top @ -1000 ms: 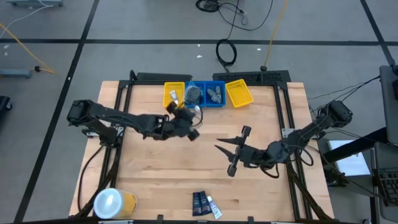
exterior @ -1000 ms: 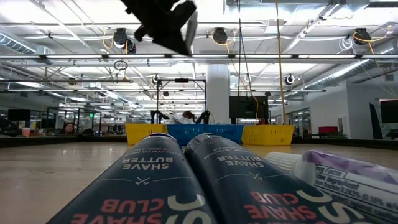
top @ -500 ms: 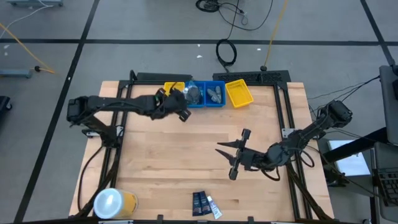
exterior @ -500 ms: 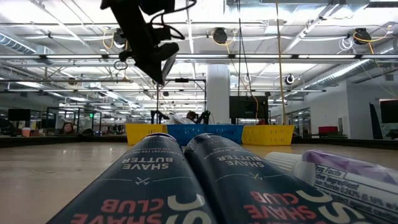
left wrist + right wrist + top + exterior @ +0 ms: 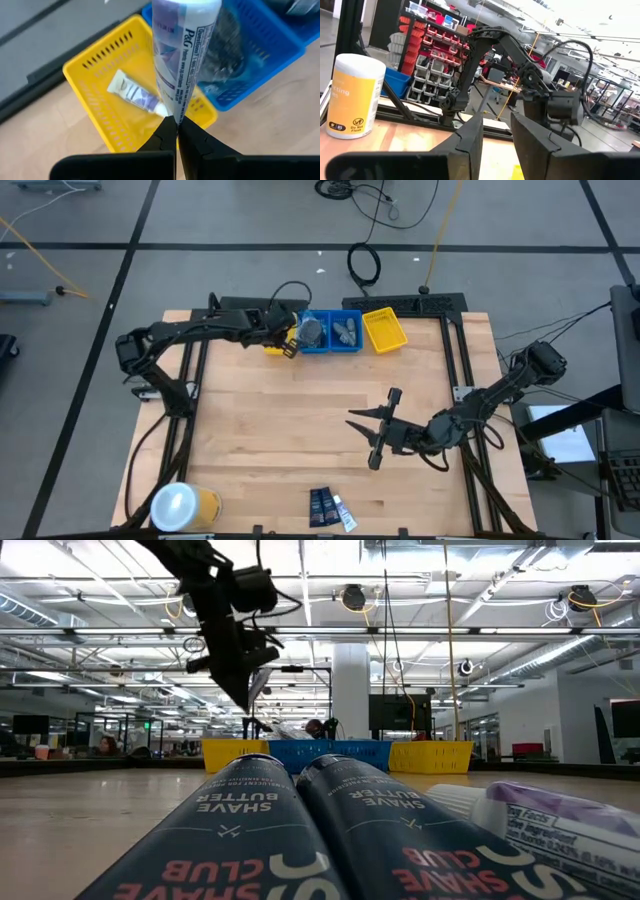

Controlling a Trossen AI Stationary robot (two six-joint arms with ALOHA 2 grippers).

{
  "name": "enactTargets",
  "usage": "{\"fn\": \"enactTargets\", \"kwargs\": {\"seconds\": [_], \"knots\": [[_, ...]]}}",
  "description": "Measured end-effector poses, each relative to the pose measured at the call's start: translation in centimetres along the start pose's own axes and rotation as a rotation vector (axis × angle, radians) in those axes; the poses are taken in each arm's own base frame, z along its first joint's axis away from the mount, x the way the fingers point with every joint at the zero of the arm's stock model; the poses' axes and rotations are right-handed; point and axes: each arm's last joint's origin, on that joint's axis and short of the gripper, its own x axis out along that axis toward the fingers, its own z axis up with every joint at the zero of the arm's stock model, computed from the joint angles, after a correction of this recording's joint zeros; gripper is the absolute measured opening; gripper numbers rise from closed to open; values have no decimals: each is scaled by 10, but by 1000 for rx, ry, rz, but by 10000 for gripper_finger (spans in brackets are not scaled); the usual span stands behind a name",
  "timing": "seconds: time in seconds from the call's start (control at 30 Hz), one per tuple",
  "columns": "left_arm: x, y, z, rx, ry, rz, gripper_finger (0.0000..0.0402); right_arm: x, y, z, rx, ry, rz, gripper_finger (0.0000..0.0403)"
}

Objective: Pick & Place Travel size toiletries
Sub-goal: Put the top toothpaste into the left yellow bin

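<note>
the left tool [image 5: 177,131], pinching a small white tube [image 5: 180,55] by its crimped end, has travelled from mid-bench to above the far-left yellow tray [image 5: 95,107], so release looks imminent; right tool [image 5: 372,442] waits mid-bench, spread.

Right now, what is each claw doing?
Left gripper: shut on a small white tube above the yellow tray.
Right gripper: open, empty.
</note>
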Motion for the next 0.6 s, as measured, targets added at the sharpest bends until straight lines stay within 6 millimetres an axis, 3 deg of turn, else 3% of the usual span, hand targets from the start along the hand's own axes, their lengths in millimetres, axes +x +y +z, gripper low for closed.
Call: {"fn": "enactTargets", "kwargs": {"seconds": [0.3, 0.6], "knots": [[35, 8, -2, -24, 123, -10, 0, 0, 0, 0, -4, 3, 2, 93], [40, 16, -1, -49, 146, -15, 0, 0, 0, -1, -7, 6, 3, 93]]}}
